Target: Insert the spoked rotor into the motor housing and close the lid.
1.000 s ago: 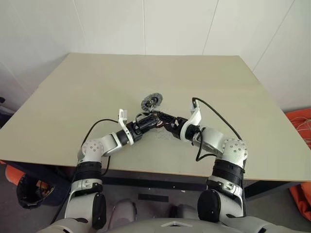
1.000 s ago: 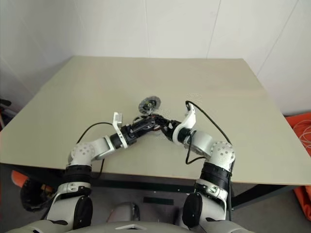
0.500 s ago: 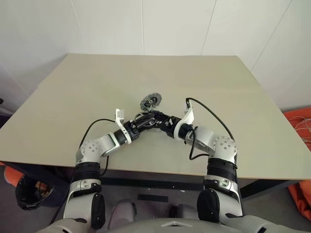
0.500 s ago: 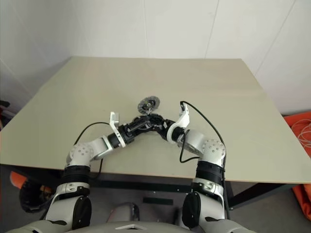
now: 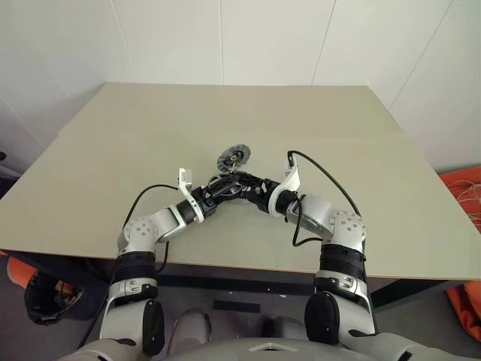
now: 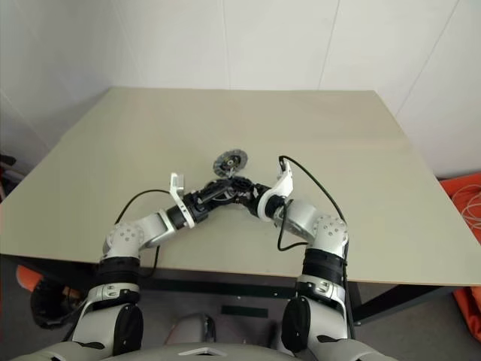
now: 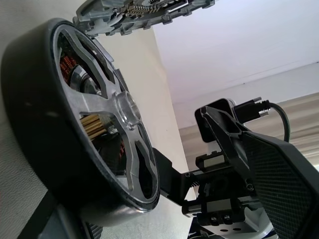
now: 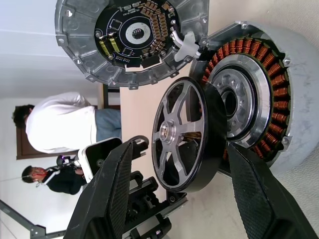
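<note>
Black-rimmed spoked rotor (image 8: 187, 134) with silvery spokes, gripped on edge by the left gripper (image 5: 231, 185) against the copper-wound motor housing (image 8: 259, 94) mid-table; right gripper (image 8: 182, 169) partly open, lid (image 8: 132, 37) upright.

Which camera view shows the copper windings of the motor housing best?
The right wrist view: the motor housing faces it, its copper ring mostly open. The left wrist view shows copper glimpses behind the spoked rotor. From the head views, the windings cannot be made out.

Silver-grey arms with black joints, white wrist brackets, looping black cables, black textured jaws.
</note>
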You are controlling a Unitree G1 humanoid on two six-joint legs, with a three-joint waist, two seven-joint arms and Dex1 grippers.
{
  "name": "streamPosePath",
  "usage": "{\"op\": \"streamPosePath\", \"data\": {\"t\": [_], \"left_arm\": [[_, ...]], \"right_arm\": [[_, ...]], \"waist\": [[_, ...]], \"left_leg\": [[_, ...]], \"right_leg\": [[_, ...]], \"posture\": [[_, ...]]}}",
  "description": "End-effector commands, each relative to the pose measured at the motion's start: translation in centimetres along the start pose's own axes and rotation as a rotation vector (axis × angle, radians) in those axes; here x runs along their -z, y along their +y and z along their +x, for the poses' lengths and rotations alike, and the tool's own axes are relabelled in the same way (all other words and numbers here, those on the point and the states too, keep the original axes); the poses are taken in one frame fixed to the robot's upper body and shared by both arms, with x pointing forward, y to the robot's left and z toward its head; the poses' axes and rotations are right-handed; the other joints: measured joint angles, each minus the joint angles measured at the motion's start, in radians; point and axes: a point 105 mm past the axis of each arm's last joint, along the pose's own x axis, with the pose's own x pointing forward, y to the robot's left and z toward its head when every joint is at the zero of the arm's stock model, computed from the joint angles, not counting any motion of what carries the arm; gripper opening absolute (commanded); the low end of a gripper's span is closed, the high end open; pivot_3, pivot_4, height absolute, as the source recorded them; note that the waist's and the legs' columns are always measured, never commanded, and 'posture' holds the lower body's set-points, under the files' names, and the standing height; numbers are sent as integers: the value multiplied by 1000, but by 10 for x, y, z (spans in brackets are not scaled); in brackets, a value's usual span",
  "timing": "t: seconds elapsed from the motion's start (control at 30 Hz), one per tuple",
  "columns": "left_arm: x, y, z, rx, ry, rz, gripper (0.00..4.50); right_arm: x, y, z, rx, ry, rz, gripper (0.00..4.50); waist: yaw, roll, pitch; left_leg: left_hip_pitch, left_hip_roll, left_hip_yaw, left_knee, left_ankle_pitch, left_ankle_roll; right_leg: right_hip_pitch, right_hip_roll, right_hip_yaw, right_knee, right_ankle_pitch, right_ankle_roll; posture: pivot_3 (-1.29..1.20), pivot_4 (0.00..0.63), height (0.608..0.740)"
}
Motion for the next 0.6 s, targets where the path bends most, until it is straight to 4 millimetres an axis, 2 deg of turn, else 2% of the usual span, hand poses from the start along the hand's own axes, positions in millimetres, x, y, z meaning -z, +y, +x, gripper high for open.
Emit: {"op": "streamPosePath", "data": {"t": [0.03,0.27,0.47,0.6], "left_arm": [[4,-7,3,21,24,12,4050],[6,-8,3,28,28,11,4050],[8,-13,5,33,32,14,4050],[8,-19,6,50,37,19,4050]], "right_arm": [[17,20,15,-50,69,16,2798],[19,20,15,-45,80,24,367],[19,20,14,-46,77,28,284],[14,27,11,-86,53,34,284]], "waist": [[0,0,0],[2,0,0],[1,0,0],[1,0,0]], "left_leg": [[-1,0,0,0,0,0],[-10,-1,0,-1,0,0],[-11,-1,0,0,0,-1],[-11,0,0,0,1,-1]], "right_leg": [[-1,0,0,0,0,0],[-10,0,0,0,2,4],[-11,0,0,1,3,4],[-11,0,0,1,3,4]], "posture": [[0,0,740],[0,0,740],[0,0,740],[0,0,740]]}}
